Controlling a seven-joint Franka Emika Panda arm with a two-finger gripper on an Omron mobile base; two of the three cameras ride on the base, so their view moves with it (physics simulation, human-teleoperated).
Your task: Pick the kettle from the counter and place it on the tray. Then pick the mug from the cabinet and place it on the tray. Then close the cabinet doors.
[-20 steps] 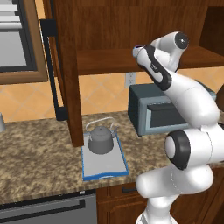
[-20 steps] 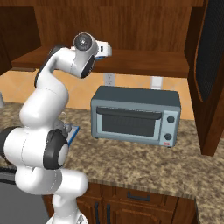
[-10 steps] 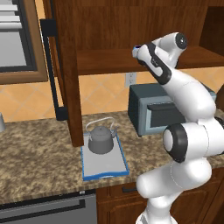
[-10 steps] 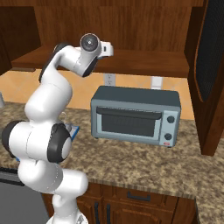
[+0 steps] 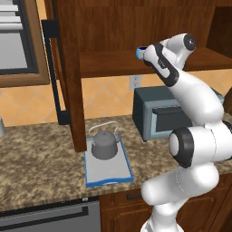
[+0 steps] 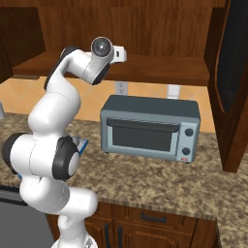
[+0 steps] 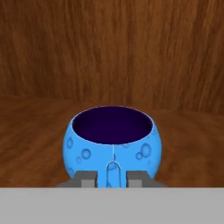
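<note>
Both pincer [image 7: 112,178] tips pinch mug [image 7: 113,144] handle btwn them, mug upright on cabinet [image 7: 109,52] shelf.

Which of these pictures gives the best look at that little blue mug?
The hand view: the blue mug sits upright on the wooden shelf, its handle between the jaws. In the left base view just a blue sliver peeks past the hand; in the right base view I can't make it out.

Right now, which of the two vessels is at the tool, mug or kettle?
The blue mug on the cabinet shelf; its handle sits between the tool's fingers. The grey kettle stands on the tray.
</note>
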